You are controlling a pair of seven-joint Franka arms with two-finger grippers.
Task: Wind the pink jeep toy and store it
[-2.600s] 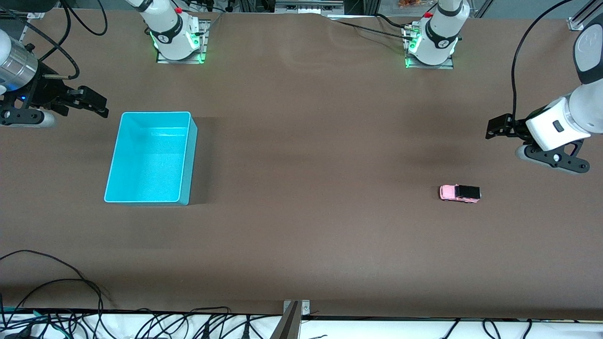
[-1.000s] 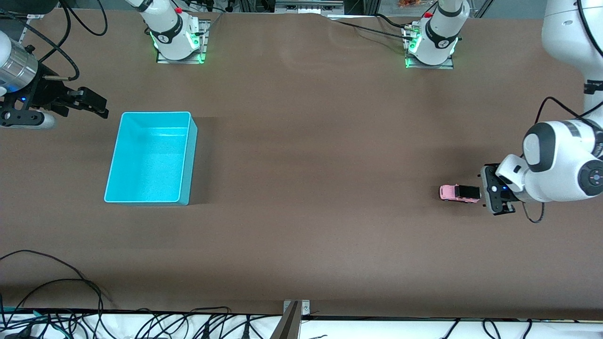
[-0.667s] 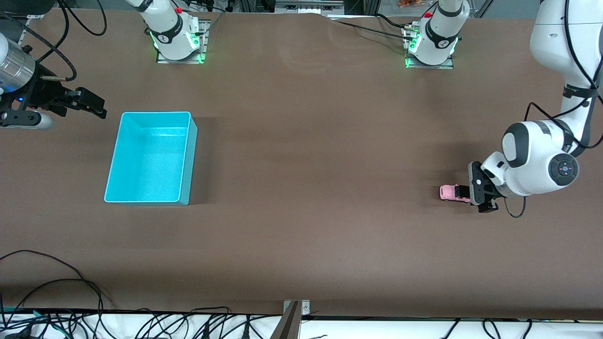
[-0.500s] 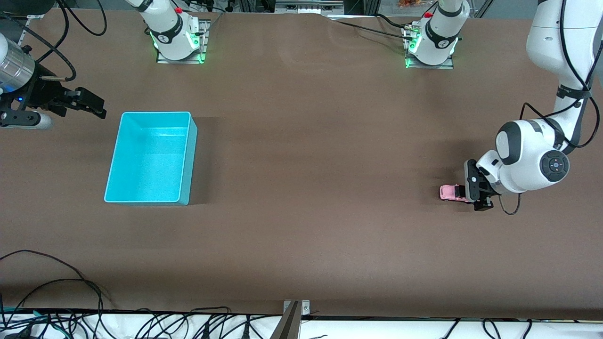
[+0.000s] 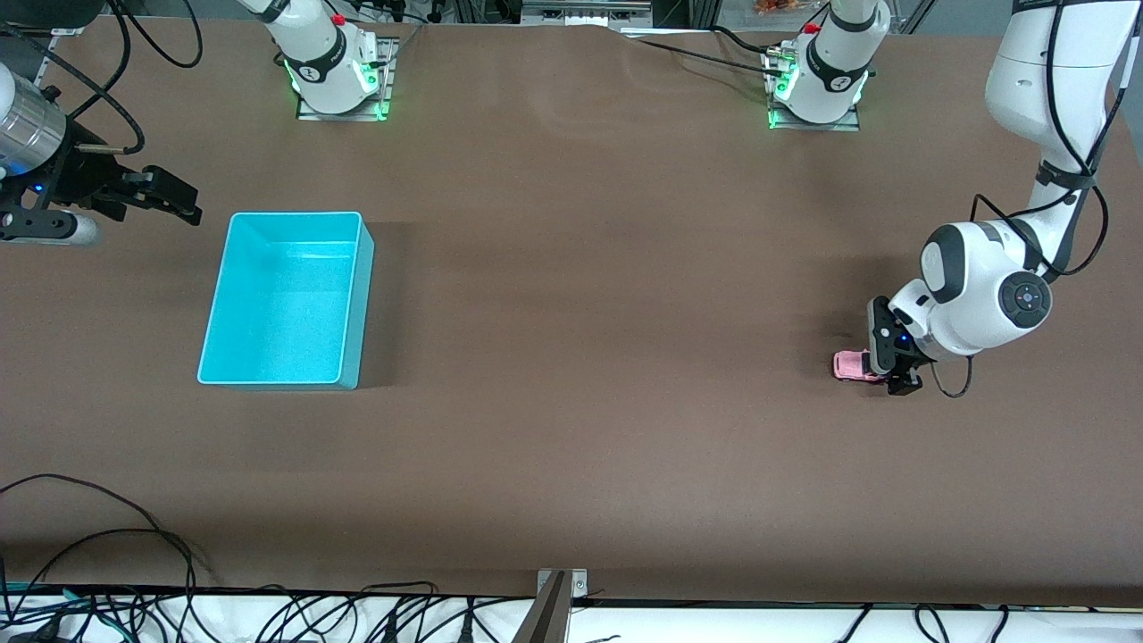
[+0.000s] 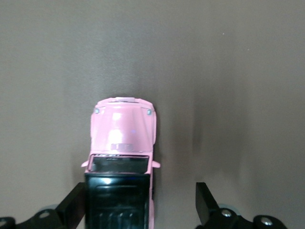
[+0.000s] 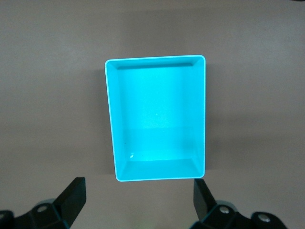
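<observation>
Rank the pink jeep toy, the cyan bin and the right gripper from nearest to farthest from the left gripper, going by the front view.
1. The pink jeep toy: directly under the left gripper, at the left arm's end of the table.
2. The cyan bin: toward the right arm's end of the table.
3. The right gripper: waiting past the bin, over the table's edge at that end.

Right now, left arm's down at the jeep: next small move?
Probably shift sideways to centre, then close. The left gripper is open and low around the pink jeep toy, but one finger sits against the jeep's side while the other stands clear.
</observation>
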